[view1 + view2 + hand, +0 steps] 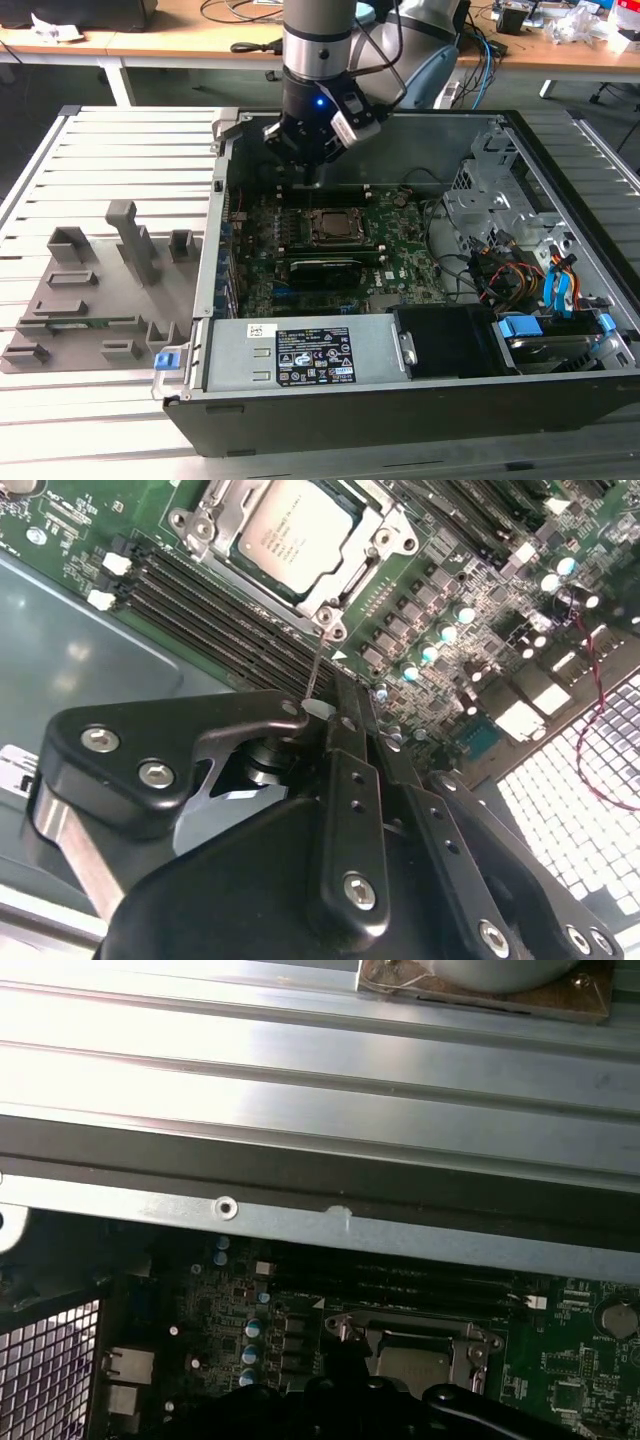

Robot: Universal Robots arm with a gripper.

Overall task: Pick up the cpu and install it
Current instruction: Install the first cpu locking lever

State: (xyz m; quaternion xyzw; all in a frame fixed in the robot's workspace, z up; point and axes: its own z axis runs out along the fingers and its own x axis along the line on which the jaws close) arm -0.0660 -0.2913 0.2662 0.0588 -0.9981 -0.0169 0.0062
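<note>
The cpu [293,532], a small square chip with a silver-grey top, lies seated inside the socket frame [385,542] on the green motherboard; it also shows as the cpu [334,227] in the exterior view and, partly, as the cpu [408,1363] in the first wrist view. My gripper [352,712] hangs inside the open computer case [400,420], just off the socket's corner, with its black fingers [345,780] pressed together and nothing visible between them. The socket's thin metal lever [316,670] runs up to the fingertips, its pale tip beside them. From outside, the gripper [314,182] sits behind the socket.
A grey slotted tray [100,290] lies on the slatted table at the exterior view's left. Inside the case are the power supply [300,355] at the front, cables and drive bays [540,290] at the right, and memory slots [210,605] beside the socket. The case wall [320,1230] stands close.
</note>
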